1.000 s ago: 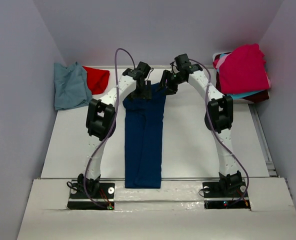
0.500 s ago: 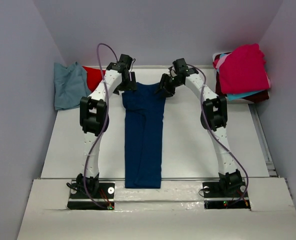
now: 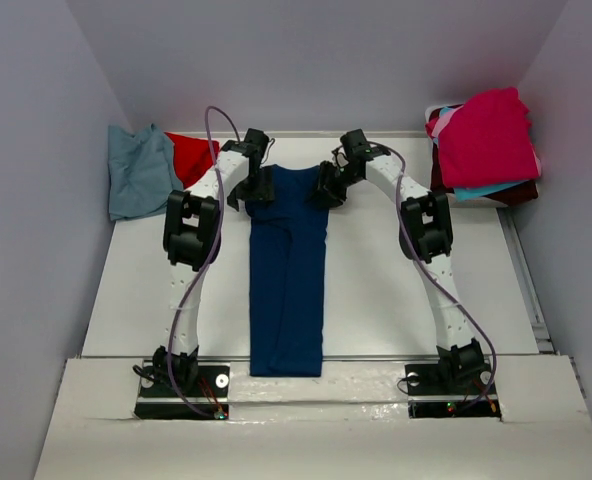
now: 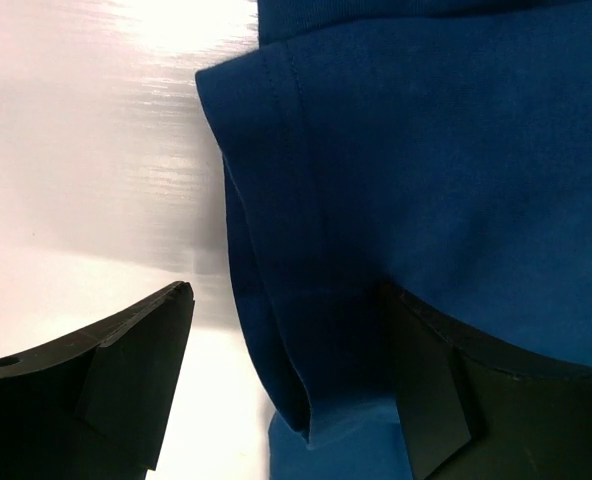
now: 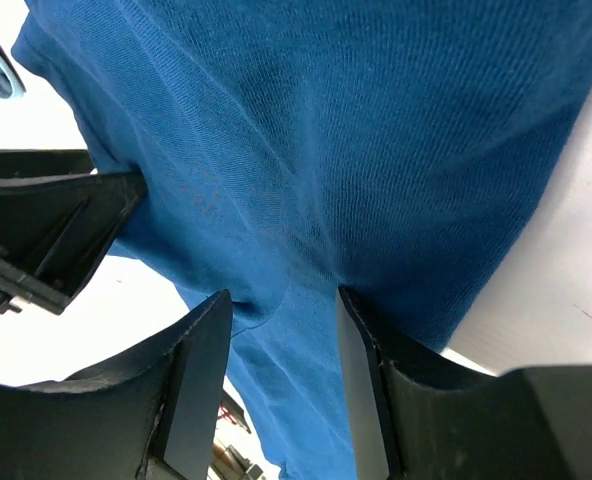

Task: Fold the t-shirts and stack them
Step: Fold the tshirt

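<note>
Top external view: the navy shirt [image 3: 288, 290], folded into a long narrow strip, lies flat down the middle of the table [image 3: 396, 290], its far end between the two grippers. A second ago that end sat in about the same place and was about as wide. The left gripper [image 3: 254, 190] has its fingers [image 4: 126, 370] spread astride the hem, while the right gripper [image 3: 326, 188] has its fingers parted over the cloth. The lengthwise fold looks done, so a crosswise fold likely follows. A blue-grey shirt [image 3: 141, 175] and a red shirt [image 3: 194, 155] lie far left, and a magenta-topped pile [image 3: 486, 135] sits far right.
</note>
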Tool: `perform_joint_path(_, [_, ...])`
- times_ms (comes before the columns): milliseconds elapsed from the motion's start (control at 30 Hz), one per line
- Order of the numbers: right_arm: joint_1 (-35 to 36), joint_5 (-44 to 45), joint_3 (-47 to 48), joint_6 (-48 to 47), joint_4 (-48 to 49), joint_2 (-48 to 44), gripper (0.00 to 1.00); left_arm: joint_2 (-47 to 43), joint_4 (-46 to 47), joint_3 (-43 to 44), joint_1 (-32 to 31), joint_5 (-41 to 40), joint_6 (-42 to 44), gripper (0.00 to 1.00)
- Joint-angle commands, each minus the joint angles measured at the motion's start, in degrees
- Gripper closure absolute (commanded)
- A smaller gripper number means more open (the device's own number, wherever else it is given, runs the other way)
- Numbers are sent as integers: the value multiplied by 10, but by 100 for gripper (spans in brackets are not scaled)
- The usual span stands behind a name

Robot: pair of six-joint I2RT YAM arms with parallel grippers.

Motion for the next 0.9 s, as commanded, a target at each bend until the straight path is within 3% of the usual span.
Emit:
perform_joint_path(0, [6,-10,24,-7,2,-2,47,7,-1,1,3,-12,13,15])
perform_joint_path(233, [1,15,116,-17,-31,56,42,88,-21,133,3,10,32,13])
perform_joint_path(633, [-40,56,164,-12,28,91,28,164,56,231,8,58,29,13])
perform_joint_path(867, [-78,61,169,-4,77,94,18,160,107,222,13,80,17,12])
